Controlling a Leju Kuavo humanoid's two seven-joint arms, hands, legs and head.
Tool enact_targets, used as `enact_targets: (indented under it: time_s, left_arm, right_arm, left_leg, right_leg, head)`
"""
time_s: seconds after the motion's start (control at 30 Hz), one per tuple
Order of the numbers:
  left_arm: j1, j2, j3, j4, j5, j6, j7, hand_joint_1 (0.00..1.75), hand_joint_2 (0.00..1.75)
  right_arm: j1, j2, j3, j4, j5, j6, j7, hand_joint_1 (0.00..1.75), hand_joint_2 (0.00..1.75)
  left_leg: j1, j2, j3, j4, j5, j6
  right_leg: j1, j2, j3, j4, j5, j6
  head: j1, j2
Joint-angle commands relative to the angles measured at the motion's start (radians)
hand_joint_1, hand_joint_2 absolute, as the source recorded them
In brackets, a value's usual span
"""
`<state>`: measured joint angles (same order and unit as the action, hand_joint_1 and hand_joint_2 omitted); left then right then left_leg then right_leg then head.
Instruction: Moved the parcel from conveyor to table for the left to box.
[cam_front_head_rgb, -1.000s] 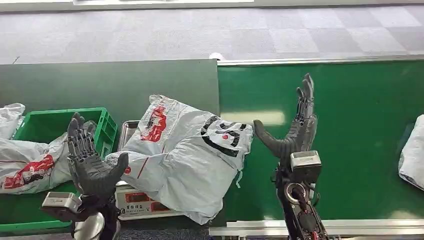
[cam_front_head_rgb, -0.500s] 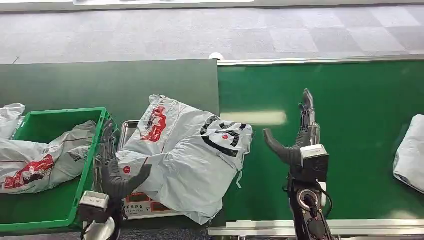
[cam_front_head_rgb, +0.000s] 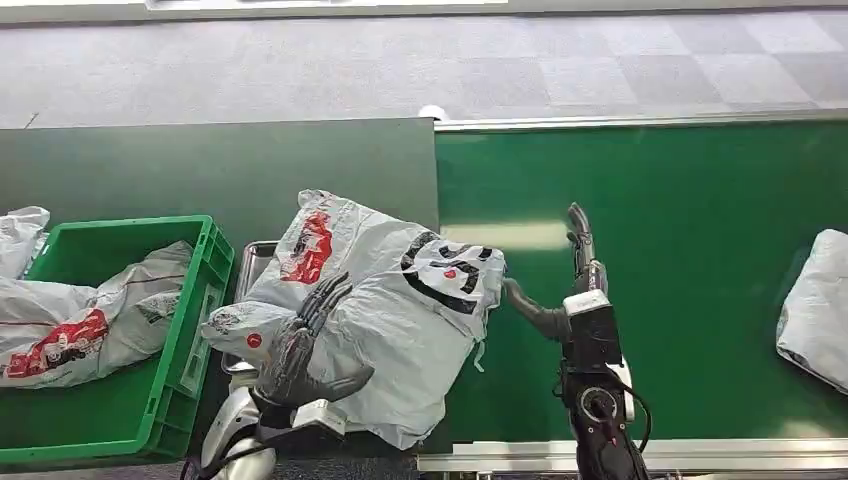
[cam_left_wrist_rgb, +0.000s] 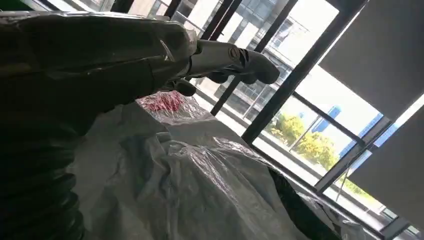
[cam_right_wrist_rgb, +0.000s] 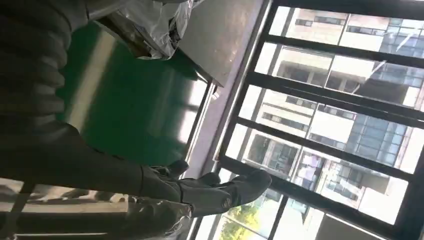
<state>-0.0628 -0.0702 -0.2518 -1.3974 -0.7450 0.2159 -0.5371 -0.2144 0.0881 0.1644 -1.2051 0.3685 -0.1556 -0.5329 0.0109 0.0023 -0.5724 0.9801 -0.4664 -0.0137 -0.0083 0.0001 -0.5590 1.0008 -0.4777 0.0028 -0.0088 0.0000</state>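
While the grey parcel (cam_front_head_rgb: 375, 315) lies draped over a metal weighing scale (cam_front_head_rgb: 250, 270) on the dark green table (cam_front_head_rgb: 200, 170), its right edge reaching the conveyor belt (cam_front_head_rgb: 680, 250), the left hand (cam_front_head_rgb: 305, 350) is held above its near side, fingers spread and gripping nothing. The right hand (cam_front_head_rgb: 570, 290) stands edge-up just beside the parcel (thumb tip at its right edge), fingers straight, empty. A green crate (cam_front_head_rgb: 190, 330) to the left holds more bagged parcels (cam_front_head_rgb: 70, 320).
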Motion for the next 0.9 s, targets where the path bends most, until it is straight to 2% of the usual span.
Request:
enact_targets:
  time_s: [0.03, 0.23, 0.37, 0.9]
  left_arm:
    - [-0.041, 0.044, -0.060, 0.109, -0.097, -0.001, 0.049, 0.00, 1.75]
    - [-0.063, 0.044, -0.080, 0.168, -0.204, -0.032, 0.100, 0.00, 1.75]
    - [-0.072, 0.032, -0.049, 0.196, -0.215, -0.118, 0.162, 0.00, 1.75]
    - [-0.088, 0.032, -0.043, 0.229, -0.203, -0.171, 0.157, 0.00, 1.75]
  right_arm:
    - [-0.014, 0.009, -0.022, 0.074, 0.008, 0.014, 0.008, 0.00, 1.75]
    - [0.009, 0.011, -0.031, 0.076, 0.022, 0.031, 0.008, 0.00, 1.75]
    - [0.032, 0.015, -0.042, 0.051, 0.032, 0.040, 0.006, 0.00, 1.75]
    - [0.036, 0.027, -0.047, 0.039, 0.031, 0.050, 0.007, 0.00, 1.75]
  left_leg:
    - [0.000, -0.001, 0.002, -0.001, 0.001, 0.000]
    - [0.000, -0.002, 0.002, -0.003, 0.001, 0.001]
    - [0.000, -0.001, 0.002, -0.002, 0.001, 0.000]
    - [0.000, -0.001, 0.002, -0.001, 0.001, 0.001]
  right_leg:
    - [0.000, 0.000, 0.002, -0.001, 0.000, 0.000]
    - [0.000, -0.001, 0.003, -0.003, 0.001, 0.000]
    - [0.000, -0.001, 0.003, -0.002, 0.000, 0.000]
    - [0.000, 0.000, 0.003, -0.001, 0.001, 0.000]
  head:
    - [0.000, 0.000]
    - [0.000, 0.000]
    - [0.000, 0.000]
    - [0.000, 0.000]
